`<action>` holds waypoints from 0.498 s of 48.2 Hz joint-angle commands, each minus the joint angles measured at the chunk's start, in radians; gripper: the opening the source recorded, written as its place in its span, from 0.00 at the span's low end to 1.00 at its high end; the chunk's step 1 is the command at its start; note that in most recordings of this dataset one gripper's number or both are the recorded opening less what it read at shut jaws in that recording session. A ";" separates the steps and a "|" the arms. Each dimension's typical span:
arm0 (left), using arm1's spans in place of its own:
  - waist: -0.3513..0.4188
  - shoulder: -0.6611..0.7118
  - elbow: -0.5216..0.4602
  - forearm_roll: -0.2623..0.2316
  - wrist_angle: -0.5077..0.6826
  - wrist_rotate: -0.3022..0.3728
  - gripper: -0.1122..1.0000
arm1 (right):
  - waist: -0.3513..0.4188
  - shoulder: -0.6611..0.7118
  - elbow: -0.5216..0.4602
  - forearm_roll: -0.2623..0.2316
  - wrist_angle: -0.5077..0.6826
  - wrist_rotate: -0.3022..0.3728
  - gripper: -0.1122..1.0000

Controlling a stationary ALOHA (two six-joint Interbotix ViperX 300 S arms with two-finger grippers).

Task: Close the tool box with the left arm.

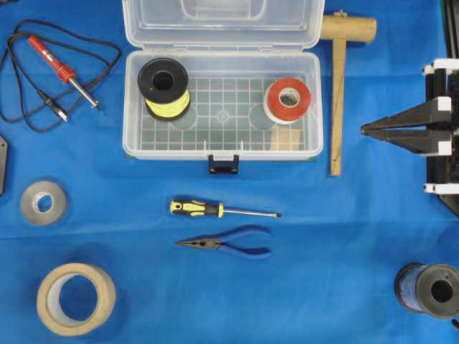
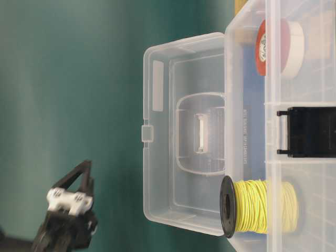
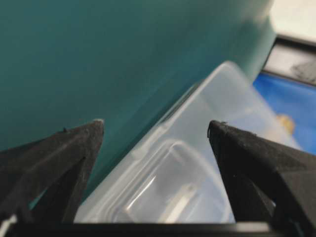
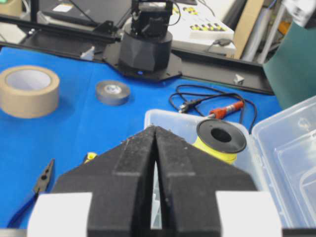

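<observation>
The large clear plastic tool box [image 1: 222,107] sits on the blue cloth [image 1: 323,272] with its hinged lid [image 1: 222,21] standing up behind the grid-floored tray, so the box is open. Inside it, at the left end, stands a black spool of yellow wire [image 1: 163,87]; at the right end lies a red and white roll of tape [image 1: 288,100]. The black front latch [image 1: 224,164] hangs down from the middle of the front wall.

The left arm's black two-finger gripper [image 3: 155,131] is up behind the lid, against the green backdrop, its jaws spread wide with nothing between them; the lid's outer face shows through the gap. In the table-level view the same gripper [image 2: 79,176] hangs clear of the lid, not touching it.

The right arm's black gripper [image 1: 369,130] rests just right of the box, beyond the wooden mallet [image 1: 338,86] that lies alongside the box's right wall; its fingers are pressed together and hold nothing.

In front of the box lie a yellow and black screwdriver [image 1: 222,210] and, just in front of it, blue-handled pliers [image 1: 226,244]. Left of the box is a red-handled soldering iron [image 1: 64,72] with its black cord.
</observation>
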 commanded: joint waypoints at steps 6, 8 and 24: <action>0.040 0.106 -0.160 0.002 0.172 0.060 0.93 | -0.003 0.011 -0.015 -0.002 0.005 0.002 0.10; 0.046 0.130 -0.187 0.002 0.213 0.071 0.93 | -0.003 0.011 -0.015 -0.002 0.005 0.002 0.10; 0.066 0.229 -0.299 0.002 0.459 0.101 0.93 | -0.003 0.018 -0.012 -0.003 0.012 0.002 0.10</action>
